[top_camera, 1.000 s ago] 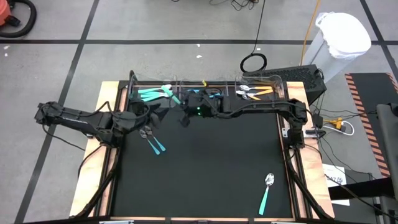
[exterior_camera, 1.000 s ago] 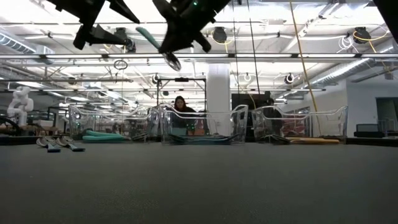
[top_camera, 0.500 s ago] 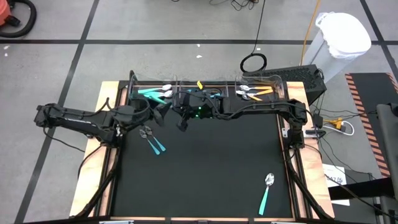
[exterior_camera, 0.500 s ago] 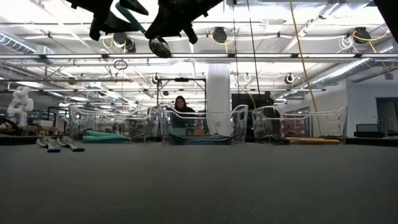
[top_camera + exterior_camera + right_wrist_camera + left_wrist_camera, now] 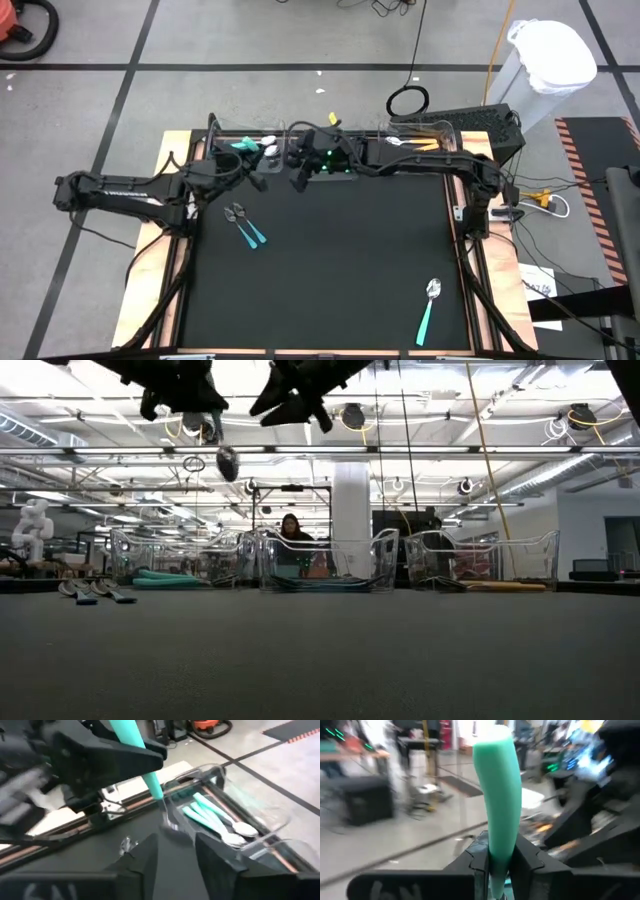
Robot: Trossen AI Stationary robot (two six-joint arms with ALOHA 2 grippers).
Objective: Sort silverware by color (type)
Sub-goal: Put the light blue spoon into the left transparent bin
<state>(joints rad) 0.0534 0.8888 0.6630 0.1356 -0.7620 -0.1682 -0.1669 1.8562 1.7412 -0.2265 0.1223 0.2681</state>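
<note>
- We see the left claw [image 5: 501, 865] raised above the back of the dark desk [image 5: 330, 270], pinching a teal-green plastic-handled spoon [image 5: 497, 805]; its metal head hangs down in the low view.
- The right claw [image 5: 175, 851] hovers just beside it with its fingers spread, holding nothing.
- Below them, a clear plastic bin [image 5: 260, 815] holds teal-handled spoons [image 5: 215, 820].
- Two blue-handled spoons [image 5: 245, 226] lie on the desk's left part.
- One teal-handled spoon [image 5: 428, 308] lies near the front right corner, well apart.
</note>
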